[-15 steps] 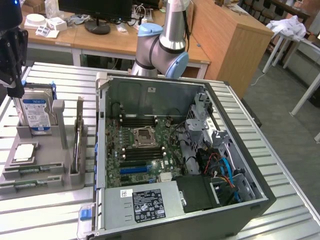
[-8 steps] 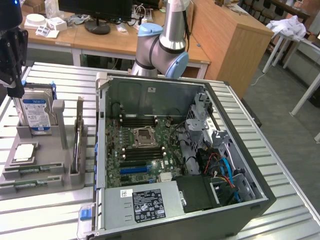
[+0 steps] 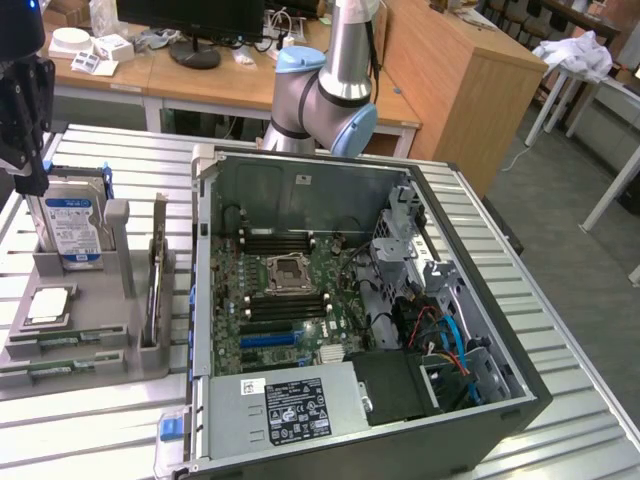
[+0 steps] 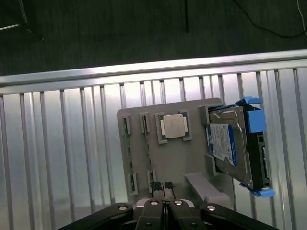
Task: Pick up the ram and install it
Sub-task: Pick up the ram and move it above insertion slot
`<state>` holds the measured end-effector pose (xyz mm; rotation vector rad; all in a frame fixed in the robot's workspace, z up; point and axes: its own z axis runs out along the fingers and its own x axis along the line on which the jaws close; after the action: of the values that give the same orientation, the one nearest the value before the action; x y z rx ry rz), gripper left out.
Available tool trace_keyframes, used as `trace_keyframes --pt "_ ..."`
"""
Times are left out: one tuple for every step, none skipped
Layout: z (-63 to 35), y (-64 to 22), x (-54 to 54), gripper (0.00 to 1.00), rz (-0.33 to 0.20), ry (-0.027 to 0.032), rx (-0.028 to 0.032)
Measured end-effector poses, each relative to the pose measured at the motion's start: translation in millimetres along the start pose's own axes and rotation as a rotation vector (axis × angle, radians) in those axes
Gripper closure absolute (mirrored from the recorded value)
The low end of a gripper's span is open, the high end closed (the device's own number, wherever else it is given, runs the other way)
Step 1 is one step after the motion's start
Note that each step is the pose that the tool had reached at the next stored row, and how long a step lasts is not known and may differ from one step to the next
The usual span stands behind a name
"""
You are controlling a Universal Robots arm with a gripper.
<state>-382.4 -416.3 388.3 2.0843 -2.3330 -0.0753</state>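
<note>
Two ram sticks, thin and green, lie edge-up in slots along one side of a grey holder (image 3: 100,345); one ram stick (image 3: 62,341) is the inner of the pair, the other (image 3: 48,368) lies at the holder's edge. From the wrist they show as narrow strips, ram (image 4: 145,125) beside ram (image 4: 127,129). My gripper (image 3: 31,184) hangs above the holder at the exterior view's far left, over the hard drive end. Its fingertips (image 4: 156,185) are pressed together with nothing between them, gripper (image 4: 162,186) shut and well above the sticks.
The holder also carries a silver hard drive with blue label (image 3: 72,228) (image 4: 230,143) and a square processor chip (image 3: 50,303) (image 4: 172,126). An open computer case (image 3: 455,200) lies to the exterior view's right, its motherboard memory slots (image 3: 282,241) beside the processor socket (image 3: 288,271).
</note>
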Motion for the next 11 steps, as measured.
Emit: trace_keyframes --pt "0.0 0.0 0.0 0.89 -0.003 0.0002 -0.0001" --pt "0.0 0.0 0.0 0.89 -0.003 0.0002 -0.0001" --pt "0.0 0.0 0.0 0.89 -0.003 0.0002 -0.0001" --pt "0.0 0.0 0.0 0.89 -0.003 0.0002 -0.0001" --pt "0.0 0.0 0.0 0.89 -0.003 0.0002 -0.0001" --pt "0.0 0.0 0.0 0.89 -0.003 0.0002 -0.0001" --pt "0.0 0.0 0.0 0.89 -0.003 0.0002 -0.0001" --pt "0.0 0.0 0.0 0.89 -0.003 0.0002 -0.0001" --pt "0.0 0.0 0.0 0.89 -0.003 0.0001 -0.0001" --pt "0.0 0.0 0.0 0.89 -0.003 0.0001 -0.0001" --pt "0.0 0.0 0.0 0.89 -0.003 0.0001 -0.0001"
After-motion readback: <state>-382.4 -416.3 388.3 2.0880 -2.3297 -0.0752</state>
